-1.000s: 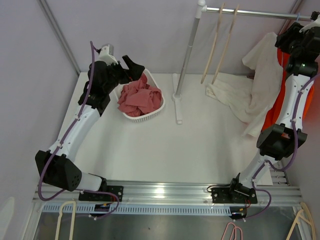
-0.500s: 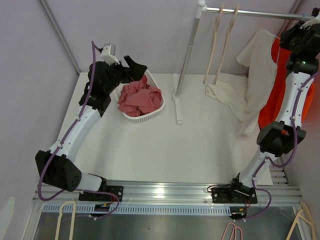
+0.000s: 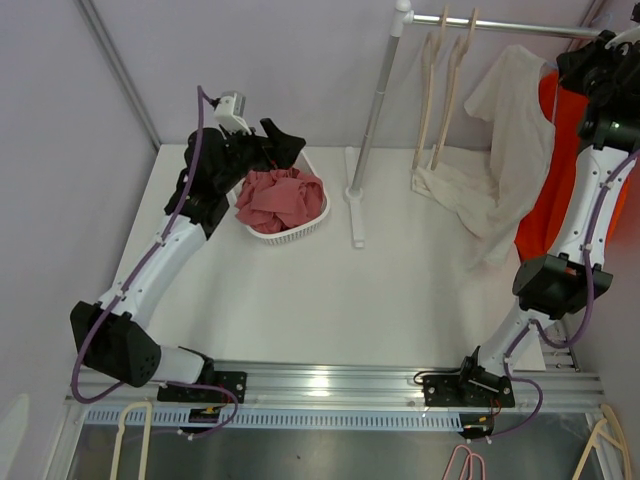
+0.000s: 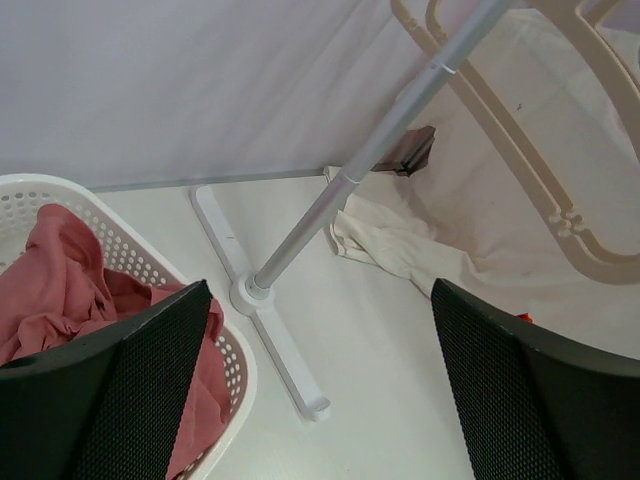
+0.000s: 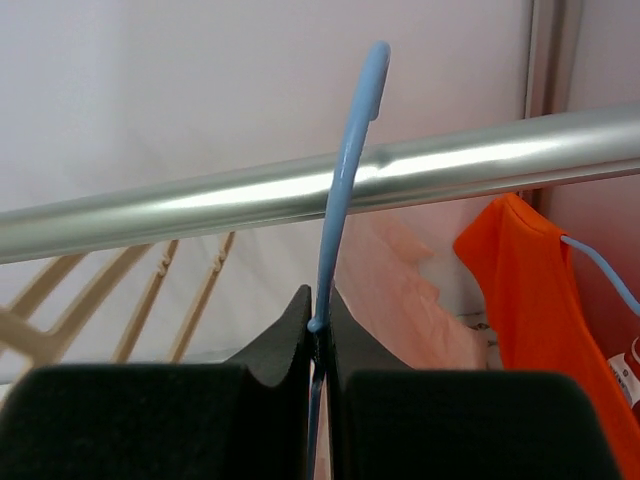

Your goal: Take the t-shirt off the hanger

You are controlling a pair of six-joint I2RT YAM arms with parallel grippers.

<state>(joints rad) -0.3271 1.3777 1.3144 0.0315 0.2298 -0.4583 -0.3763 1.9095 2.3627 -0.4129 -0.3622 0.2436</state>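
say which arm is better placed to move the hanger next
Right. The right tool is shut on the blue hanger at the rail; the left tool is open by the basket, far off.

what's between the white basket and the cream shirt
The rack's upright pole and its white foot stand there; the top view shows it.

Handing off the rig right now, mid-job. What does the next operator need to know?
Right gripper: shut on the hook of the blue hanger, up at the rail.
Left gripper: open, holding nothing, at the far edge of the basket that holds the pink cloth.
Cream t-shirt: hangs by the right arm, lower end trailing on the table. An orange garment hangs beside it.
Done: hanger grasped.
Left: the t-shirt does not look off the hanger yet, so pull it free.
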